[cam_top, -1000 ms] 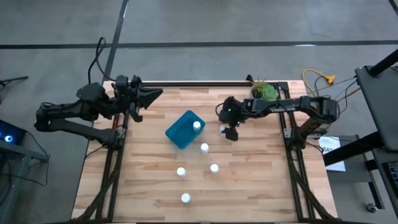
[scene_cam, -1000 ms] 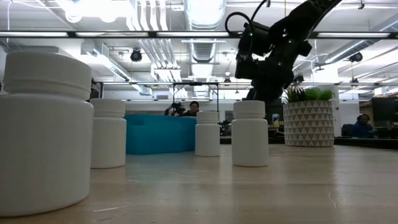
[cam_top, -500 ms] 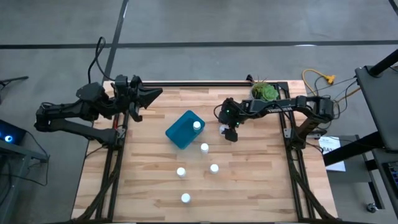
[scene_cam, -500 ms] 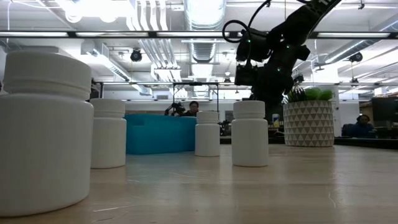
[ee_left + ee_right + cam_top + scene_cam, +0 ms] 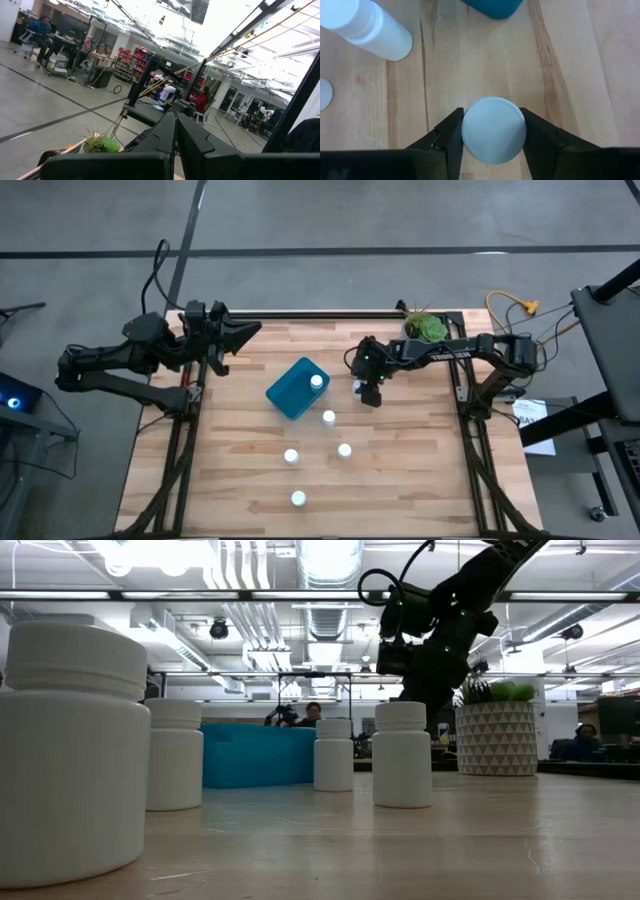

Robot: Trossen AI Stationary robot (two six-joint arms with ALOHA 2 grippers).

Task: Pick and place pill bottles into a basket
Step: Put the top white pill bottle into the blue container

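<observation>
White plastic pill bottle (image 5: 494, 130) is standing upright on the wooden table (image 5: 400, 480), directly beneath the right gripper (image 5: 493, 135), whose fingers are pressing its round cap from both sides, teal basket (image 5: 296, 389) lying beyond.

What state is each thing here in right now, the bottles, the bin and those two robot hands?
Basket: holds one bottle.
Four bottles: upright, loose on the table.
Sixth bottle: upright between the right gripper fingers, which touch its cap.
Left gripper: shut, empty, parked at the table's far left edge.
</observation>
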